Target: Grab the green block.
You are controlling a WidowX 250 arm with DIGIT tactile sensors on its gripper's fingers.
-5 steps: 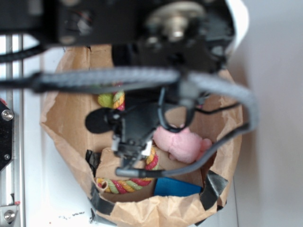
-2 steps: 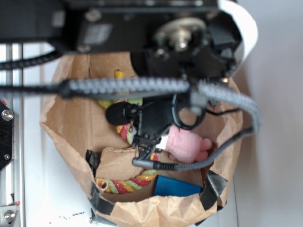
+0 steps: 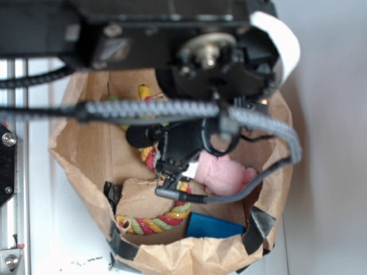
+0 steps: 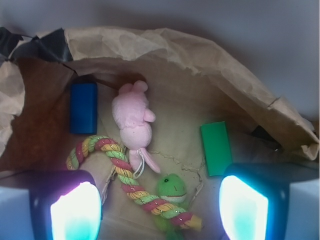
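Since the arm has shifted a little over the bag in the last second, the green block (image 4: 216,148) now lies flat just ahead of my right finger. The gripper (image 4: 159,210) stands wide apart, empty. The paper wall (image 4: 235,75) beyond leaves little room, so I must descend carefully.
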